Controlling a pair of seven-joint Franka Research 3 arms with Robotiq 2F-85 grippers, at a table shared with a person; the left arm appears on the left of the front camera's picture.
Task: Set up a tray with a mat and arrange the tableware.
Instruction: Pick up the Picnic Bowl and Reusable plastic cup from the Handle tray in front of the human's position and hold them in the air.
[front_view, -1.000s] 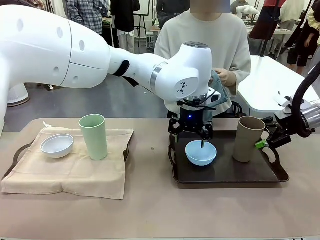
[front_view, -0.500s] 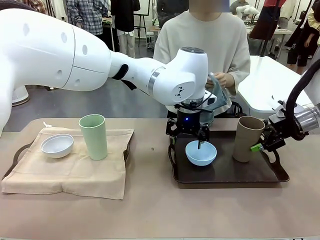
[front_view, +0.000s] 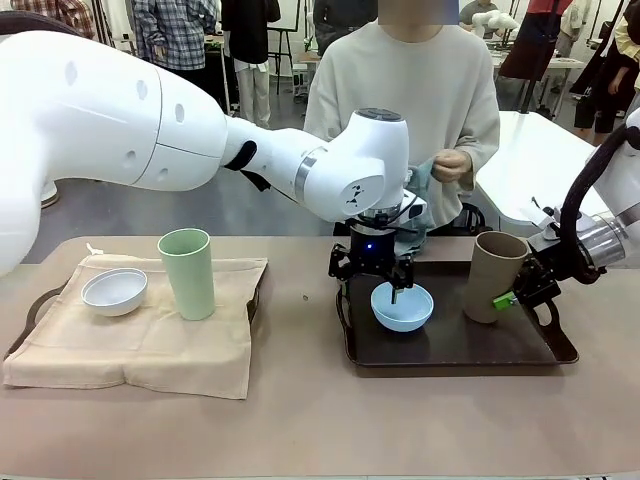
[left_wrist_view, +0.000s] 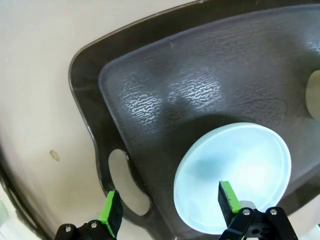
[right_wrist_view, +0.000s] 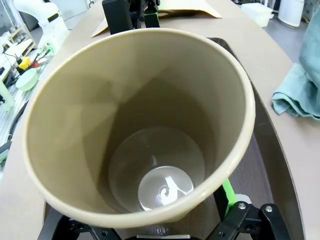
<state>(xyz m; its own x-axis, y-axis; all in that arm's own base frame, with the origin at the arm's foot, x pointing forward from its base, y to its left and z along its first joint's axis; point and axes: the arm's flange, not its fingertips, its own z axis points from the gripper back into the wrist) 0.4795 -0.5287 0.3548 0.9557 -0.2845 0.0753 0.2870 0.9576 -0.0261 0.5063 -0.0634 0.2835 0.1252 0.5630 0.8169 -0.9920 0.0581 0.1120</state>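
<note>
A beige table (front_view: 300, 420) runs across the front view. Behind it is a busy room with a grey floor, other tables and people standing. A person (front_view: 420, 90) in a cream top stands at the far side, holding a teal cloth (front_view: 420, 185) in both hands at chest height.

The left arm (front_view: 150, 110) comes in from the left and reaches across the middle, its wrist bent straight down over the dark tray (front_view: 450, 345). The right arm (front_view: 600, 230) comes in low from the right edge, its wrist aimed sideways at the tan cup (front_view: 495, 277).

At the table's left end lies the left tray (front_view: 30, 310) under a beige mat (front_view: 130, 350). On the mat stand the green cup (front_view: 187, 272), upright, and the white bowl (front_view: 114, 291) just to its left. The dark tray has no mat. The blue bowl (front_view: 402, 306) sits near its left end and the tan cup stands upright near its right end.

The left gripper (front_view: 375, 285) is released. In the left wrist view its jaws straddle the blue bowl's rim, one pad over the bowl's inside, the other over the tray's handle hole. The right gripper (front_view: 505, 296) is also spread wide. Its jaws stand on either side of the tan cup's lower part, and a green pad lies against the cup's right side.
</note>
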